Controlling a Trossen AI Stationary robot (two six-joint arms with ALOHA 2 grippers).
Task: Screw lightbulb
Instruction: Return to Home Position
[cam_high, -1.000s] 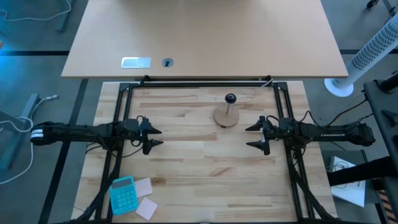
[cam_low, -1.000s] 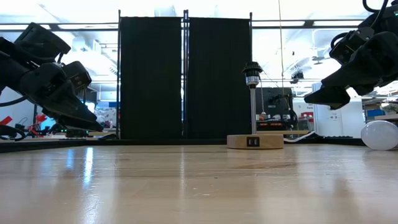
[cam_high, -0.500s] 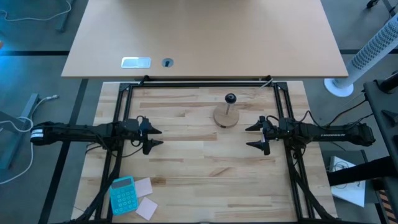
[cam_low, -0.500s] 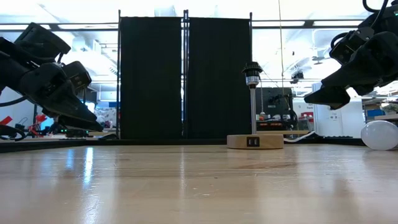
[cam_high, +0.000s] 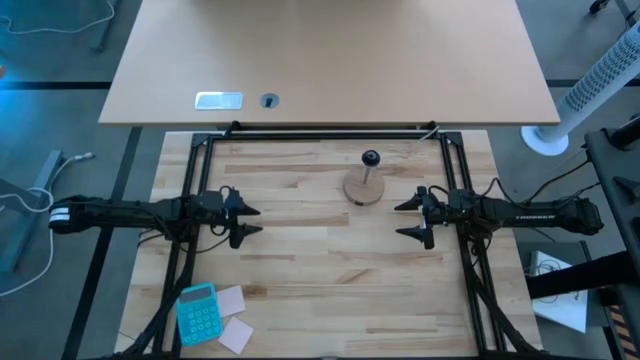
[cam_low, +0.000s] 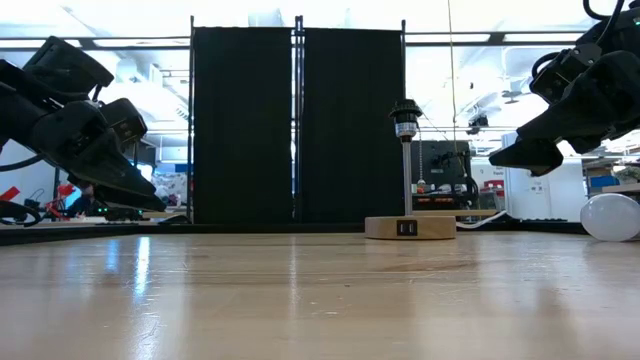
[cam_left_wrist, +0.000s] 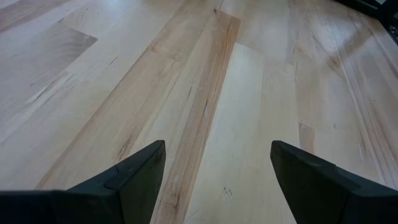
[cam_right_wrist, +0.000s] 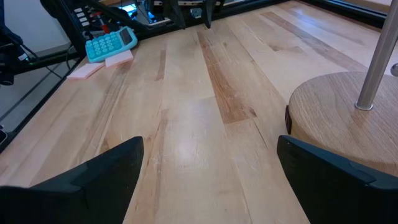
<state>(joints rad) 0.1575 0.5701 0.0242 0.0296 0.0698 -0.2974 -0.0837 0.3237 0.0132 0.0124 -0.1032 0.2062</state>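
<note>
The white lightbulb (cam_low: 612, 217) lies on the table at the right edge of the low view; it does not show in the high view. The round wooden stand (cam_high: 365, 187) with its thin post and black socket (cam_high: 370, 158) stands on the table at the far middle, and shows in the right wrist view (cam_right_wrist: 336, 118). My left gripper (cam_high: 250, 221) hovers open and empty over the table's left part. My right gripper (cam_high: 408, 220) hovers open and empty to the near right of the stand. Both point toward the table's middle.
A teal calculator (cam_high: 197, 312) and pink paper notes (cam_high: 232, 300) lie at the table's near left corner. A black frame (cam_high: 320, 135) runs along the table's edges. Bare wood lies between the two grippers.
</note>
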